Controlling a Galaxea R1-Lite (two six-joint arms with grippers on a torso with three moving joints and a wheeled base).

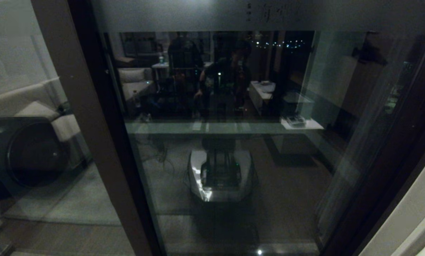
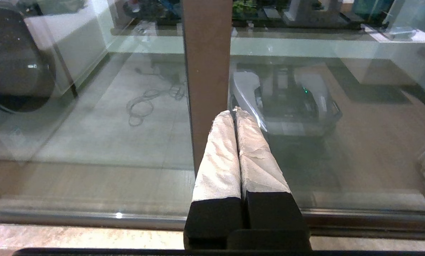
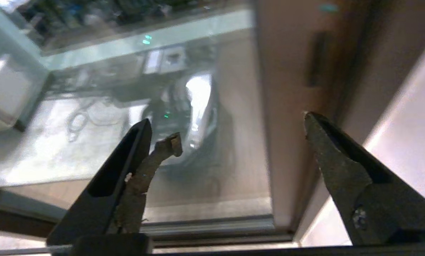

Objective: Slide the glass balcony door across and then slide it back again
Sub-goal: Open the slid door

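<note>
The glass balcony door (image 1: 226, 142) stands directly ahead, likely heavy, rigid and slippery on the pane; purchase is best taken at the black recessed handle (image 3: 314, 58). Right end effector (image 3: 230, 131) gapes wide near it; left end effector (image 2: 235, 113) is closed, empty, parked

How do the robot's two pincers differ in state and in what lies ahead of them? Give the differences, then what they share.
1. The left pincer is shut, its fingers pressed together; the right pincer stands wide open.
2. The left pincer's fingers are wrapped in pale tape; the right pincer's are bare and dark, with a torn pad.
3. The left pincer faces a plain brown frame post; the right faces the glass balcony door stile with its black handle.

Both hold nothing.
</note>
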